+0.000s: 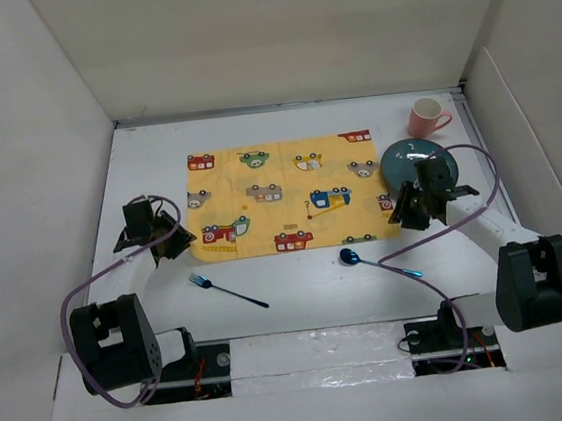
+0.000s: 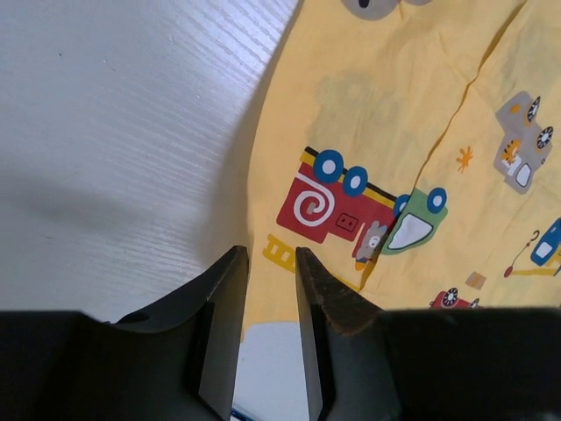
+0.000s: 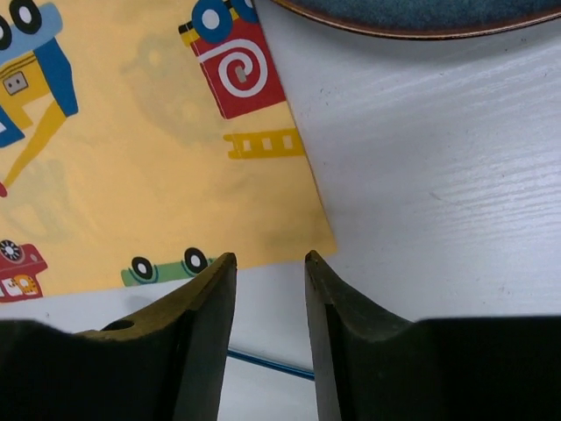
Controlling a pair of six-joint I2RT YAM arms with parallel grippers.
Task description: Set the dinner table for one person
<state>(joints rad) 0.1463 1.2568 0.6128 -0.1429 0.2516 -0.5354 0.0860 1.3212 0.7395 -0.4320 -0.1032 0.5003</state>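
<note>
Dinner table (image 1: 309,286) filled the frame. Placemat (image 1: 284,195) lay spread at centre. Plate (image 1: 404,162) and cup (image 1: 427,117) sat off the mat, upper right. Fork (image 1: 227,291) and spoon (image 1: 377,263) lay below it. Judged: mat not yet straight, all four pieces left to place. Left gripper (image 2: 272,263) and right gripper (image 3: 270,263) were narrowly parted, holding nothing.

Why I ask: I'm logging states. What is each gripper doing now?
Left gripper: slightly open, empty.
Right gripper: slightly open, empty.

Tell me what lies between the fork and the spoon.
Nothing. In the top view, the dinner table between the fork and the spoon is bare; the yellow placemat ends just farther back.
</note>
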